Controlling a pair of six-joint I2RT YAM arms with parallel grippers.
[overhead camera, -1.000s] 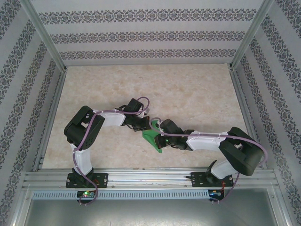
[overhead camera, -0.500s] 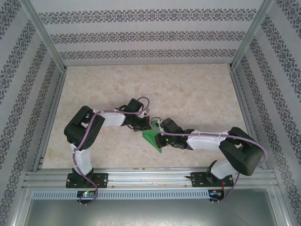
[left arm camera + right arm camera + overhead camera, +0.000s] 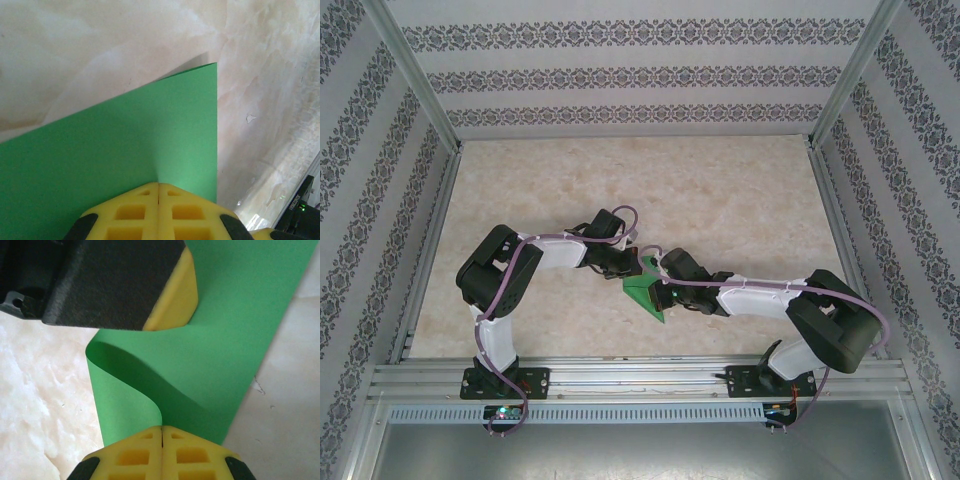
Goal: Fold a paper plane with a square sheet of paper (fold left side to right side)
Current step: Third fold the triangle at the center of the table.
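Observation:
The square sheet of paper [image 3: 642, 293] is bright green and lies bent over itself at the middle of the table between both arms. My left gripper [image 3: 628, 272] is shut on its upper left part; in the left wrist view the yellow fingertips [image 3: 145, 210] meet on the flat green sheet [image 3: 125, 135]. My right gripper [image 3: 658, 288] is shut on the sheet's curled-over edge, which rolls into the closed seam [image 3: 161, 429] above the lower layer [image 3: 235, 340]. One left finger [image 3: 172, 295] presses on the sheet just beyond. A paper plane is out of view.
The pale marbled table [image 3: 720, 190] stretches behind the arms. Patterned walls and metal frame posts [image 3: 415, 100] close it in at the left, right and back. A metal rail [image 3: 640, 375] carrying both arm bases runs along the near edge.
My right gripper has edged slightly left and away with the curled edge, and the sheet's near tip has drawn in a little. The left arm has held still.

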